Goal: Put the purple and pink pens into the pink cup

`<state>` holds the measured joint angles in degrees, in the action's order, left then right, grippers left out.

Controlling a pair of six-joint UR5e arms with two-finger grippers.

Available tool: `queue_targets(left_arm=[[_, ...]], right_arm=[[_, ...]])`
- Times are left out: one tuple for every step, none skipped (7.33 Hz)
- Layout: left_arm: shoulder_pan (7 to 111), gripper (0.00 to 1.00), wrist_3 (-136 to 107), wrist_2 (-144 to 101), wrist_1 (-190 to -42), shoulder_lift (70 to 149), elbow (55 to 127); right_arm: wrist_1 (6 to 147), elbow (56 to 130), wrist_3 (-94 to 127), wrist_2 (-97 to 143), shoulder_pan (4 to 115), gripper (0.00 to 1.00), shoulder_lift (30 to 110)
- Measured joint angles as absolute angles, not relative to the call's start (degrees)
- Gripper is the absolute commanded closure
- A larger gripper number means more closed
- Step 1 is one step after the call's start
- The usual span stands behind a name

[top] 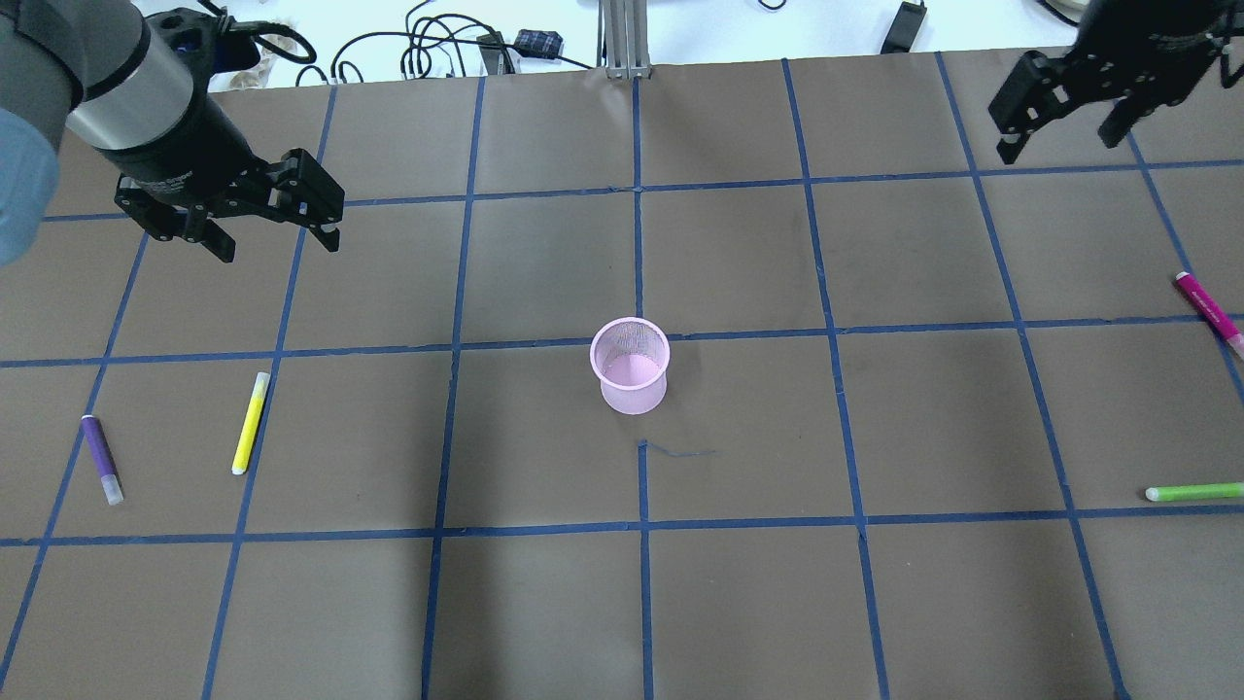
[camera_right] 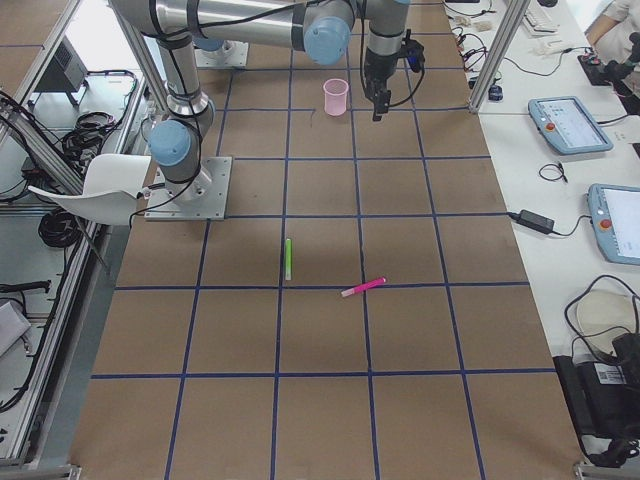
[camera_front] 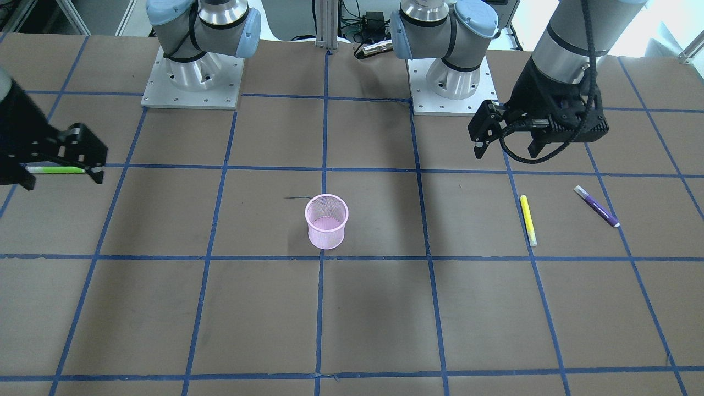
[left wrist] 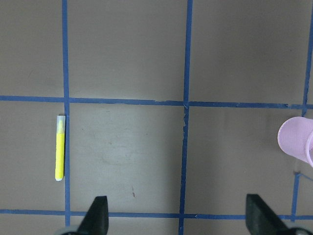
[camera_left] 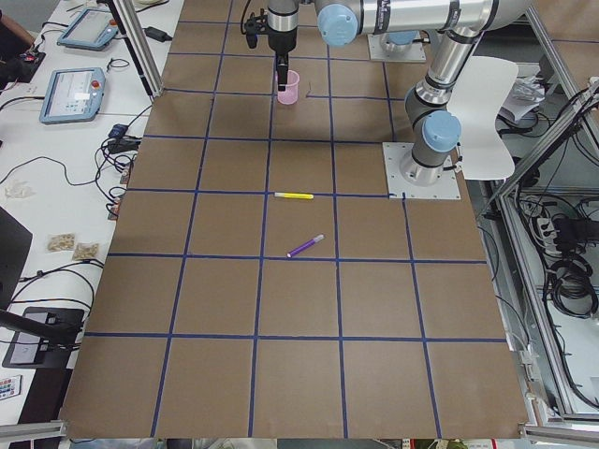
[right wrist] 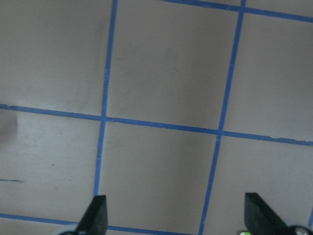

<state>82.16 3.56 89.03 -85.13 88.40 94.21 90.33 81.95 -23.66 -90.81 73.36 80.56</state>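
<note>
The brown table [top: 739,603] is taped in a blue grid. My left pincer [top: 277,243] hangs open and empty. I'd lower it across the middle of the white-tipped purple pen [top: 101,459], which lies flat at far left. The pink mesh cup [top: 630,366] stands upright at centre. My right pincer [top: 1061,144], also spread, hovers beyond the pink pen [top: 1208,309].

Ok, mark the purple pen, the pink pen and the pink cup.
purple pen [top: 101,457], overhead exterior view, middle of its barrel.
pink pen [top: 1208,308], overhead exterior view, middle of its barrel.
pink cup [top: 634,397], overhead exterior view, its outer wall.
</note>
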Motion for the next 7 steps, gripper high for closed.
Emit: queue_targets(left_arm=[[78.7, 0.00, 4.4, 89.0, -84.5, 89.2, 94.4], [73.7, 0.00, 6.0, 89.0, -84.1, 90.2, 94.7], [68.6, 0.00, 7.7, 88.9, -83.9, 91.6, 95.1], [64.2, 0.00, 8.6, 89.0, -83.6, 93.0, 95.5], [60.5, 0.00, 8.9, 89.0, -82.1, 94.8, 95.9], [56.9, 0.00, 9.2, 89.1, -79.0, 96.9, 96.6], [53.6, 0.00, 9.4, 89.1, -74.7, 99.3, 97.8]], right_arm=[[92.3, 82.2, -28.5, -90.8, 68.0, 0.00, 77.5], [95.3, 82.4, -33.0, -90.9, 63.7, 0.00, 73.6], [98.5, 82.5, -37.2, -91.0, 60.2, 0.00, 69.8], [101.8, 82.6, -41.5, -91.0, 57.1, 0.00, 66.4], [105.4, 83.1, -46.1, -91.0, 54.3, 0.00, 63.3], [110.0, 84.4, -50.6, -90.9, 51.9, 0.00, 60.8], [114.9, 86.3, -54.8, -90.8, 50.4, 0.00, 59.1]])
